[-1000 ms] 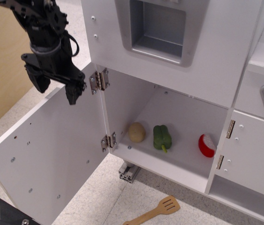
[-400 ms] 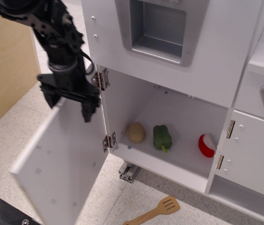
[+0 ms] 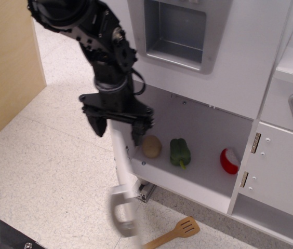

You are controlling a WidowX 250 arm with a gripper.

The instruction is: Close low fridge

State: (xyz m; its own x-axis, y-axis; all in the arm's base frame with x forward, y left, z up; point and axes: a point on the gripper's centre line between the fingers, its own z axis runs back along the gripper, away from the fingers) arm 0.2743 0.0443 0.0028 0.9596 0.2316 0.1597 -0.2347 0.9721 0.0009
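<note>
- That low fridge (image 3: 123,171) door looks light, stiff and free-swinging, so just push the flat panel.
- Your hand (image 3: 116,128), frame center-left, is spread astride its top edge.

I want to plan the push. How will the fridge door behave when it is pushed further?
The fridge door probably swings freely: it looks motion-blurred, edge-on. It seems a stiff flat panel, unlikely to bend under the claw. It may slam, since nothing visibly slows it.
</note>
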